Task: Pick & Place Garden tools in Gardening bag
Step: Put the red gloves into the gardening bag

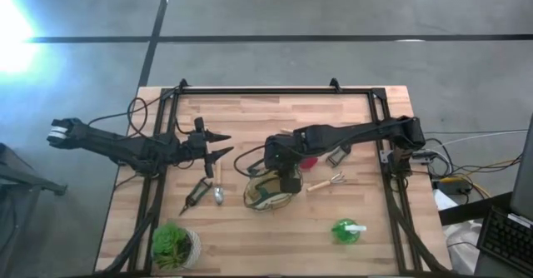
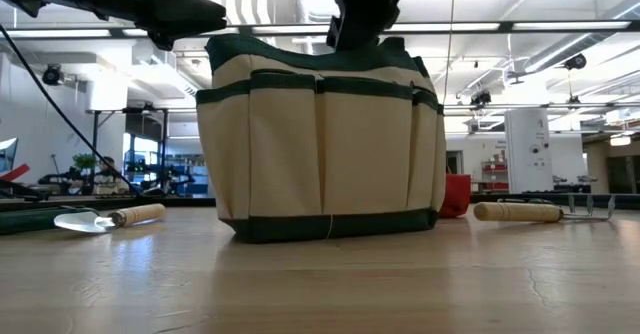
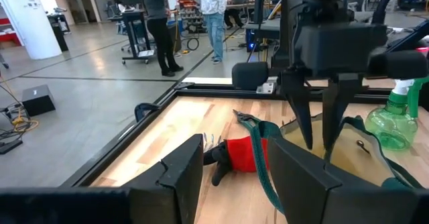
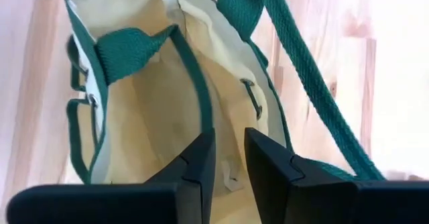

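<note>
The right gripper (image 1: 287, 181) hangs over the bag (image 1: 268, 192) at mid-frame; a spray bottle (image 1: 346, 230) stands on the bench (image 1: 275, 249) at lower right.

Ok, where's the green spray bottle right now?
In the high view the green spray bottle lies on the table's near right part, apart from the gardening bag, below the rake fork.

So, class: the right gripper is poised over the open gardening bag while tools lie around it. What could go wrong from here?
1. The right gripper sits right over the gardening bag with green strap handles beside its fingers; it could snag a strap or drag the soft bag.
2. The bag's mouth looks partly folded, so a dropped tool might catch on the rim.
3. The left gripper hovers near the trowel and pruners; both arms reaching toward the bag might collide.
</note>
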`<state>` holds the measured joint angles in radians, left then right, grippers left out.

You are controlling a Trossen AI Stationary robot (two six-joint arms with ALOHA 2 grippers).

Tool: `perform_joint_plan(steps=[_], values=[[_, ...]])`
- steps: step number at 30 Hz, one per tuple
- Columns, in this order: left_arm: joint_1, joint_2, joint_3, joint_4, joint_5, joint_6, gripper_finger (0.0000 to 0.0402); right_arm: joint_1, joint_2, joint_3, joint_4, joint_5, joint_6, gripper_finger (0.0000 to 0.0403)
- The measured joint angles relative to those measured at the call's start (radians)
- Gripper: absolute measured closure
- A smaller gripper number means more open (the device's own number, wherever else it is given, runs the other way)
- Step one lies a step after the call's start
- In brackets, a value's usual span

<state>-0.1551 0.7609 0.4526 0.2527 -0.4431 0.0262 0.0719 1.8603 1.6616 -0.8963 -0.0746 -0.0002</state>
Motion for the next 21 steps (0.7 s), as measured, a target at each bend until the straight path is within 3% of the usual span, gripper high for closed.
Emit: perform_joint_plan(steps=[11,16,21], values=[[0.000,0.000,0.000,-0.001,0.000,0.000,0.0234,-0.001,0.000,0.032,-0.223,0.010,-0.002,0.0353],[0.000,0.000,0.000,-0.001,0.000,0.000,0.0234,-0.003,0.000,0.025,-0.220,0.042,-0.006,0.0390],[0.000,0.000,0.000,0.000,0.000,0.000,0.0234,-0.003,0.003,0.020,-0.211,0.042,-0.002,0.0394]])
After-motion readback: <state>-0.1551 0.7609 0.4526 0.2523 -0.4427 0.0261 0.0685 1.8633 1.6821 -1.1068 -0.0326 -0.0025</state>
